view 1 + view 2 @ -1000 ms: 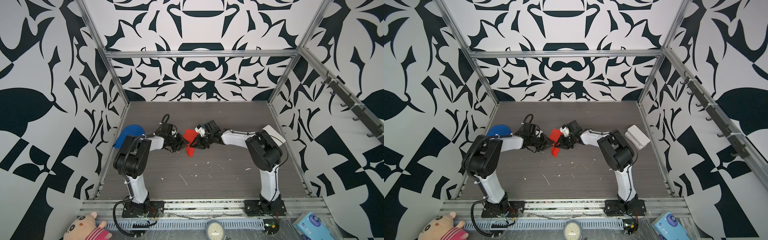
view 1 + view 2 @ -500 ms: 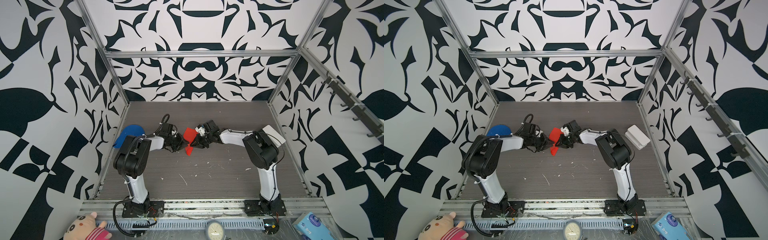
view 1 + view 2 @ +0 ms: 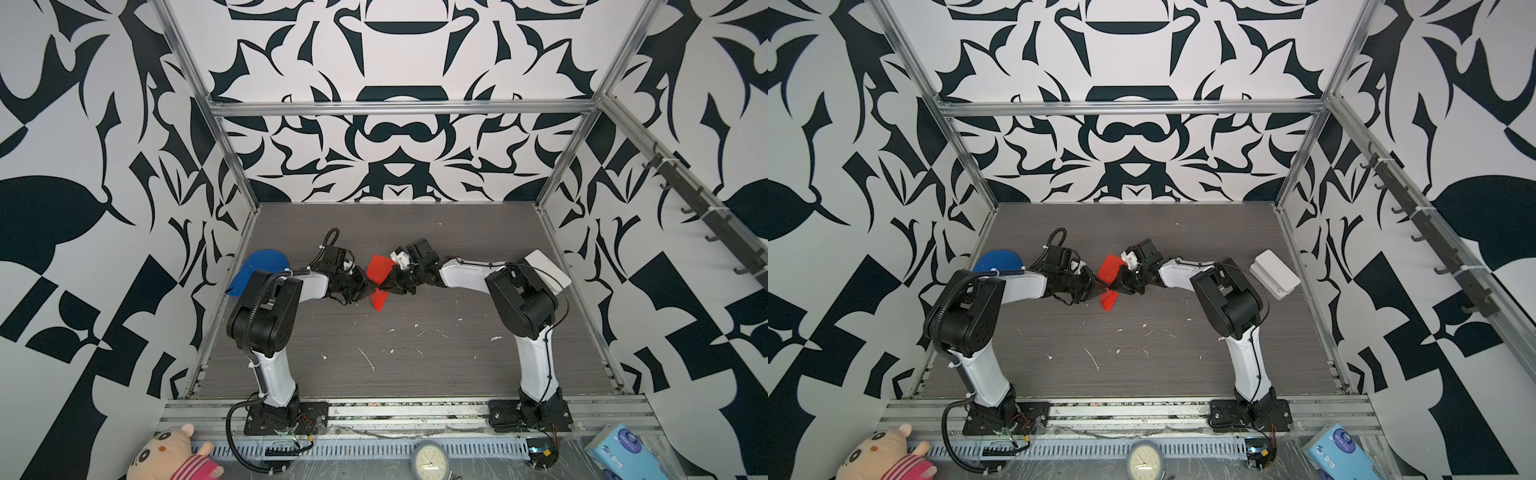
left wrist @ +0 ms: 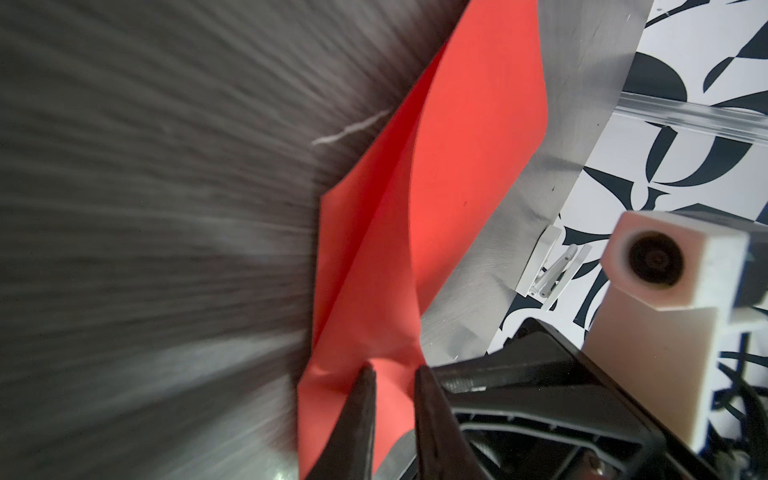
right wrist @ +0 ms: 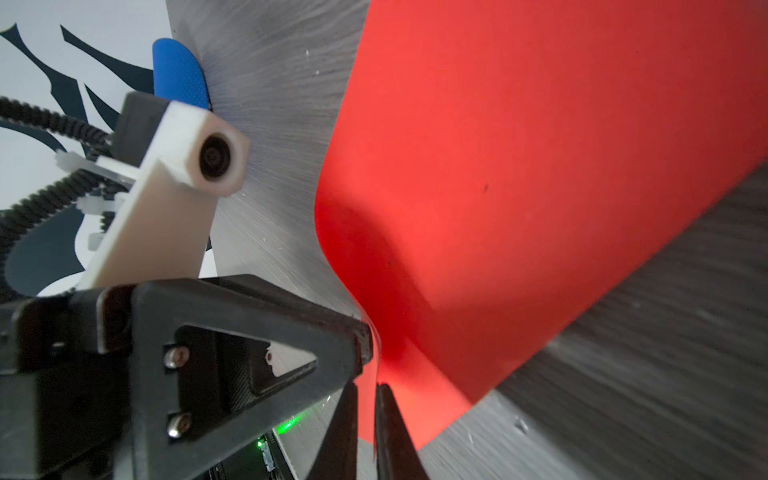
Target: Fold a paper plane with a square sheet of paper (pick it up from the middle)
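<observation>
Right arm [image 3: 465,274] edged inward, both jaws pinch sheet [image 3: 379,269] (bowed), scuffed tabletop [image 3: 415,365], patterned walls [image 3: 395,158].

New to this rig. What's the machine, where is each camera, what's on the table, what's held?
Two small robot arms, the left arm and the right arm, are bolted at the front of a grey table inside a patterned booth. Two pictures come from one overhead stereo camera, so they look nearly alike. The other two come from a camera on each wrist, looking along the gripper. On the table are a red square sheet of paper, a blue cloth at the left edge and a white box at the right. The arms meet mid-table with the sheet curved up between them. The right gripper is pinched on its edge. The left gripper has paper in its jaws, but a gap shows, so I cannot tell whether it grips.
</observation>
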Robot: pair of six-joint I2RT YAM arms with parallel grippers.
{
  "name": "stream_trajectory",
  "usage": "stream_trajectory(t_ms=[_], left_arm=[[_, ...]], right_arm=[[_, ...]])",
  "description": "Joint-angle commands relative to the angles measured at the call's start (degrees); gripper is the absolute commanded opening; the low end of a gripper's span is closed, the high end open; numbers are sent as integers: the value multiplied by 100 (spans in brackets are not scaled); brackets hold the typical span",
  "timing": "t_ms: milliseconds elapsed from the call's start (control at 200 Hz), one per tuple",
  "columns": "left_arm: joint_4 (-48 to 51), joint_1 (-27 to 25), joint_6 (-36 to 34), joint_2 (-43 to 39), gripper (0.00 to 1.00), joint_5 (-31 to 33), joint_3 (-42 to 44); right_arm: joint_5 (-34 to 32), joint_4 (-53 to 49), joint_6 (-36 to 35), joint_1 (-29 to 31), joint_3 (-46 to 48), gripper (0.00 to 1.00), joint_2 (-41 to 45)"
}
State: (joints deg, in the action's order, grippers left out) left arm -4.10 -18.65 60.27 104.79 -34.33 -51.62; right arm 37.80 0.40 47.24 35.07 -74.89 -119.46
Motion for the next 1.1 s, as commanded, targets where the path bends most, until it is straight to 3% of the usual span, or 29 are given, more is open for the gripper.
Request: stream_trajectory(t_ms=[0,105,220,360,550,785,1095], left_arm=[[-65,-8,64,-20,21,38,-6],[-65,-15,72,-16,21,30,-16],[-39,-15,73,-80,21,27,-24],[122,-7,-67,-391,27,-22,-171],[856,84,-572,-543,34,56,-730],[1288,98,-714,-222,32,222,-1120],[2022,56,-1022,15,26,658,-1307]], right_arm=[[109,36,-19,11,-74,16,107],[105,21,-40,4,-43,14,107],[-5,-145,-214,13,-90,0,107],[-177,-701,-824,9,-262,0,128],[150,-1374,-1901,10,-316,0,281],[405,-2007,-2698,10,-293,0,592],[-168,-3181,-3845,333,-879,0,722]])
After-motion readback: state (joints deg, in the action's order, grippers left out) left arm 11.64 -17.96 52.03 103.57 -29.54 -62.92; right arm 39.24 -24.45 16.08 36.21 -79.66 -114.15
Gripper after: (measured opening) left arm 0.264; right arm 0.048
